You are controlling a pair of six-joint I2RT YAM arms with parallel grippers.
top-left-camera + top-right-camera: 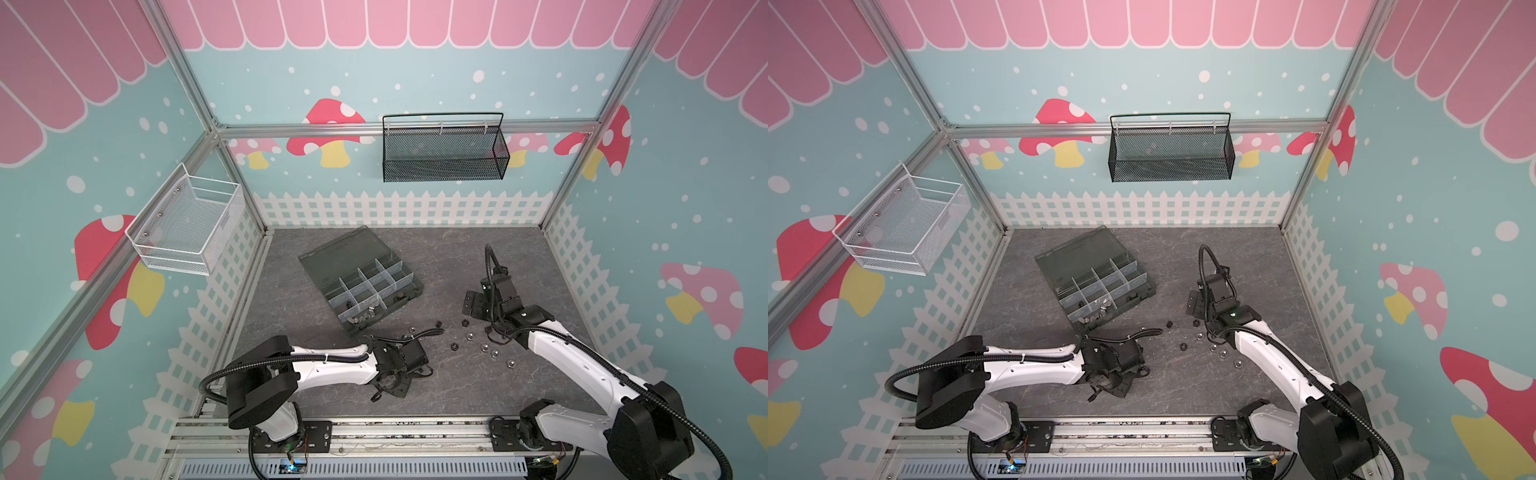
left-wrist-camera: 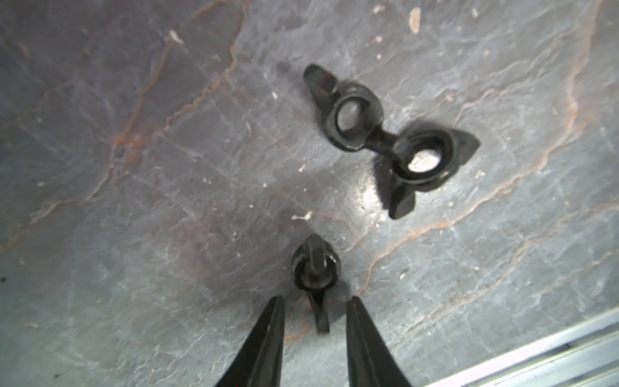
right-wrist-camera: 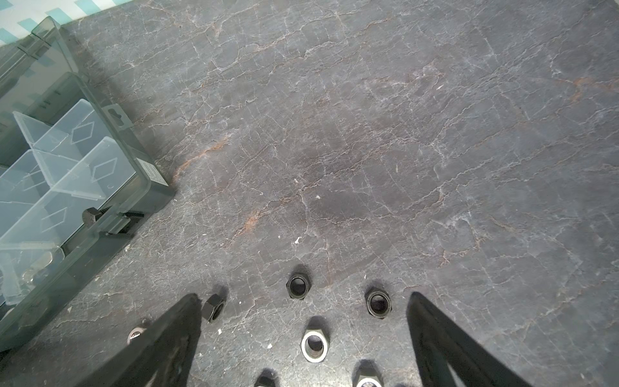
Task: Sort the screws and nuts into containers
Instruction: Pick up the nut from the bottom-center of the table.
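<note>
In the left wrist view my left gripper (image 2: 315, 300) stands open by a narrow gap, low over the table. One wing of a black winged nut (image 2: 315, 271) lies between the fingertips (image 2: 274, 311), touching neither. Two more black winged nuts (image 2: 351, 117) (image 2: 422, 160) lie touching each other farther off. My right gripper (image 3: 304, 298) is wide open above loose black hex nuts (image 3: 298, 285) (image 3: 378, 302) and a silver nut (image 3: 315, 345). The dark grey organizer (image 1: 411, 286) lies with its lid open. One of its containers holds a black screw (image 3: 92, 214), another silver nuts (image 3: 40, 264).
A black mesh basket (image 1: 444, 149) hangs on the back wall and a white wire basket (image 1: 187, 226) on the left wall. Shiny domed nuts (image 1: 485, 347) are scattered under the right arm. An aluminium rail (image 1: 374, 428) borders the table's front edge, close to the left gripper.
</note>
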